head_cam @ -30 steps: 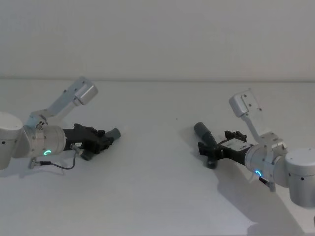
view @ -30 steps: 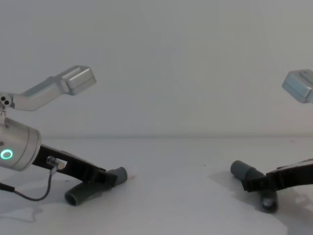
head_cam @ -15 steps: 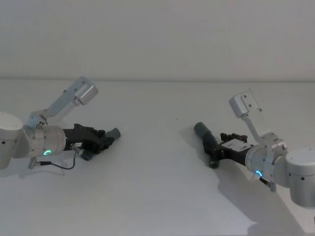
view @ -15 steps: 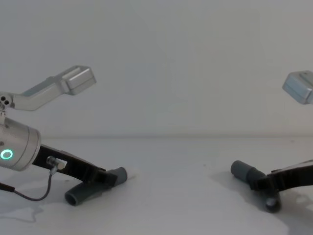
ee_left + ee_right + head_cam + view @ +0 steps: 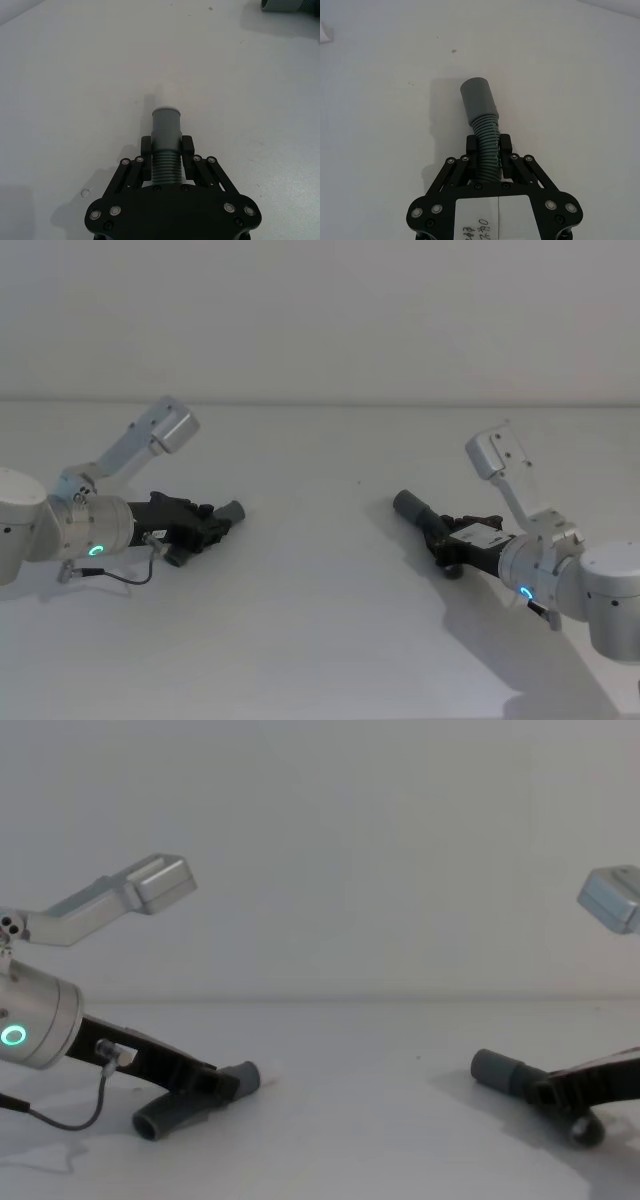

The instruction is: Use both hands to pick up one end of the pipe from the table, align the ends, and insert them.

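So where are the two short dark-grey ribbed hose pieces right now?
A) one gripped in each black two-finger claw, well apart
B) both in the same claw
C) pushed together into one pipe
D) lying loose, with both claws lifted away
A: the left gripper is shut on the left hose piece and the right gripper on the right hose piece, with a wide stretch of white table between them.

Just a plain white table (image 5: 320, 640) here. The left hose piece (image 5: 232, 510) rests on it, and the right hose piece (image 5: 410, 505) lies well apart from it, off to its right.
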